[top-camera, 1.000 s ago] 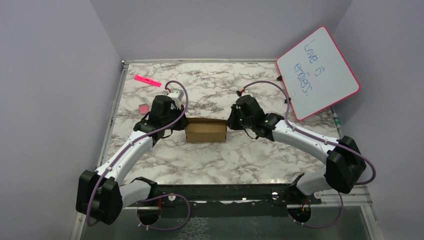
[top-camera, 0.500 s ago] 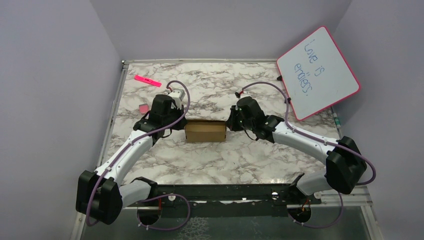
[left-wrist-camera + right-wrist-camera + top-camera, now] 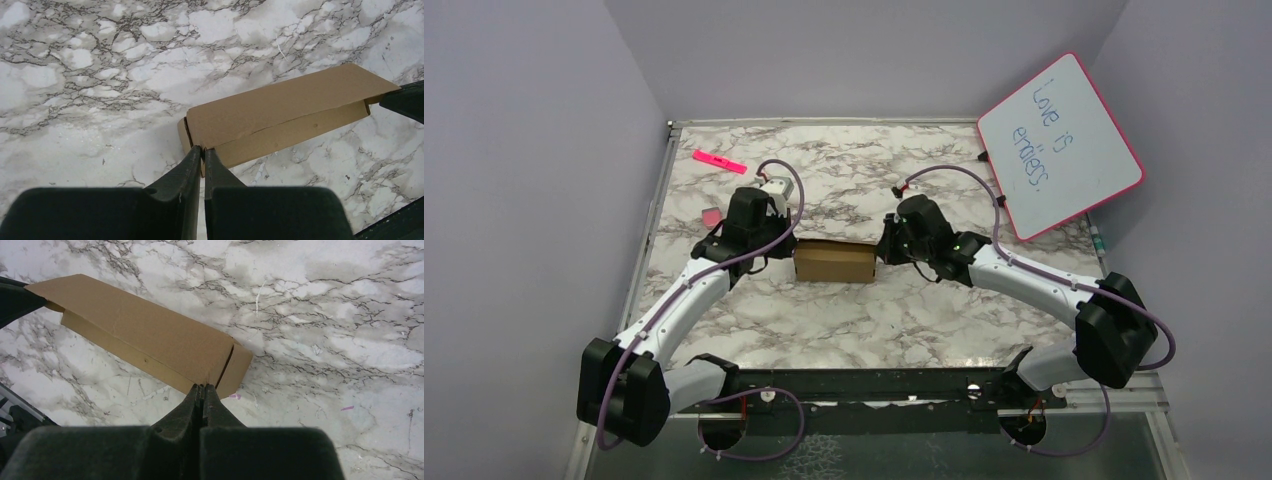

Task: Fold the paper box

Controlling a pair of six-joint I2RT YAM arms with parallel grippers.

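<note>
The paper box [image 3: 834,262] is a small, plain brown, partly open rectangular box lying lengthwise across the middle of the marble table. My left gripper [image 3: 786,255] is at its left end. In the left wrist view the jaws stand shut with only a hairline slit, and the left gripper's tips [image 3: 203,150] touch the paper box [image 3: 280,110] at its end corner under the lid edge. My right gripper [image 3: 882,250] is at the other end. In the right wrist view the right gripper's tips [image 3: 202,386] are shut tight and press on the end of the paper box [image 3: 150,340].
A pink-framed whiteboard [image 3: 1059,145] leans at the back right. A pink marker [image 3: 719,160] and a small pink block [image 3: 711,215] lie at the back left. Purple walls close in the table on three sides.
The left gripper's jaws have drawn together at the box's left end. The box and both arms have hardly moved.
</note>
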